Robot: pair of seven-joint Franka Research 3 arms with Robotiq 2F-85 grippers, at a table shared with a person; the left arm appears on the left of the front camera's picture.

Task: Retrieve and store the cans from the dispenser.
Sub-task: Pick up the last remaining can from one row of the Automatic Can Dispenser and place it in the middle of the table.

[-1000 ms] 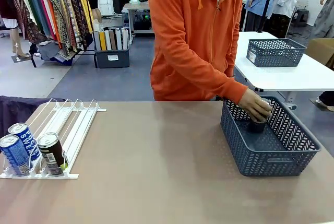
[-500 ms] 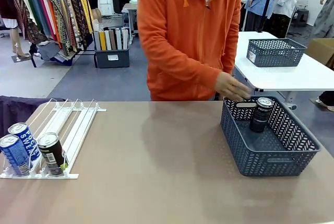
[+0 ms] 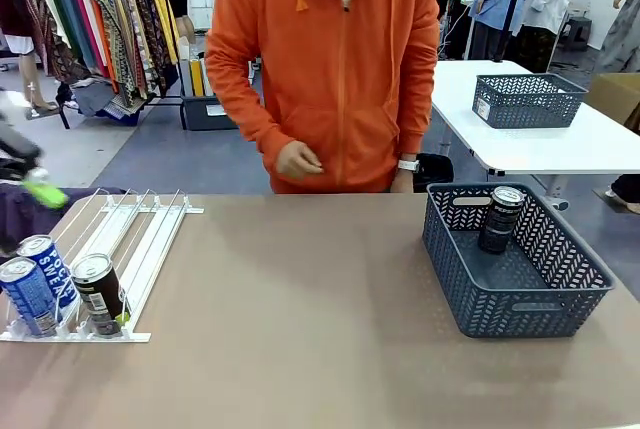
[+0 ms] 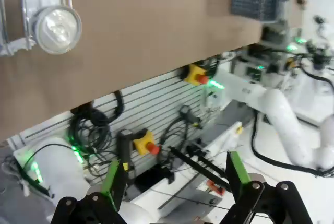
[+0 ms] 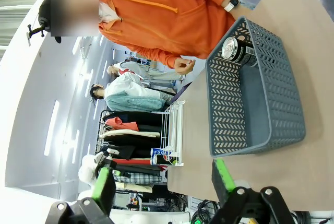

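The white dispenser point(image 3: 140, 239) lies at the table's left. At its front lip stand two blue cans point(image 3: 28, 294) point(image 3: 50, 267) and a dark brown can point(image 3: 100, 289). One black can point(image 3: 500, 219) stands upright in the dark grey basket point(image 3: 530, 304) at the right. My left gripper point(image 3: 40, 192) comes in blurred at the far left edge, above the dispenser's back end. In its wrist view the left gripper point(image 4: 175, 182) is open and holds nothing; a can top point(image 4: 57, 23) shows far off. My right gripper point(image 5: 163, 182) is open, well away from the basket point(image 5: 250, 98) and the can point(image 5: 235, 49) in it.
A person in an orange hoodie stands at the far side, one hand point(image 3: 298, 161) held free above the table's far edge. A second white table behind at the right carries another grey basket point(image 3: 528, 99). Bare brown tabletop lies between dispenser and basket.
The person let go of the black can in the basket, drew the hand back and stepped to the left. My left gripper has come into the front view at the left edge.
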